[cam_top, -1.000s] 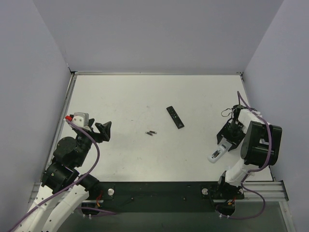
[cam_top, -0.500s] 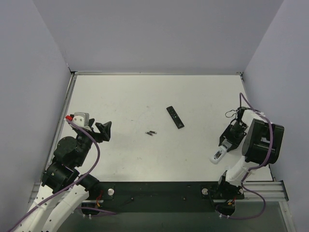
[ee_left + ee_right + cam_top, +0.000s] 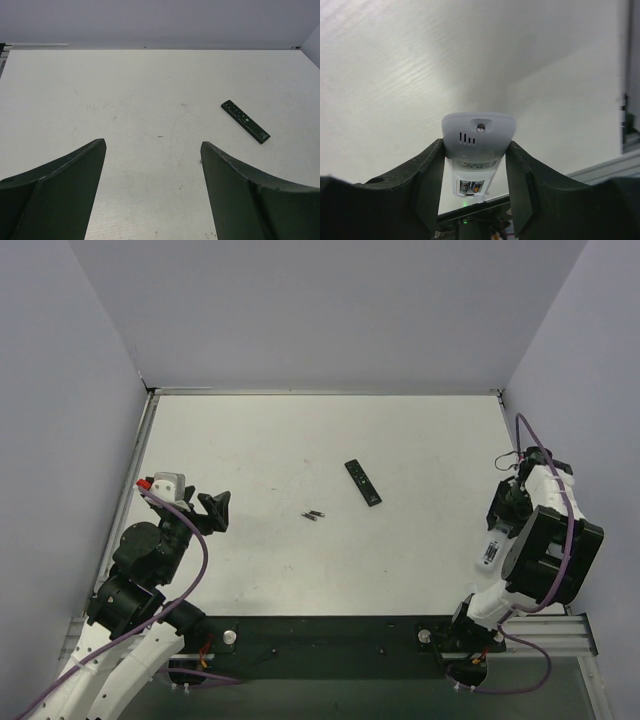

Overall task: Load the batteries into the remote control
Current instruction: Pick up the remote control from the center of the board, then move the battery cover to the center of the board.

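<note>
The remote control is showing smooth white plastic, the fingers of the right gripper are looking dark and matt, the table matt white and faintly scuffed.

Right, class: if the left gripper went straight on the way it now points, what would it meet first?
Probably only the grey wall beyond the table: nothing lies ahead between the open jaws of the left gripper. The black remote sits right of that line, though depth is unclear.
</note>
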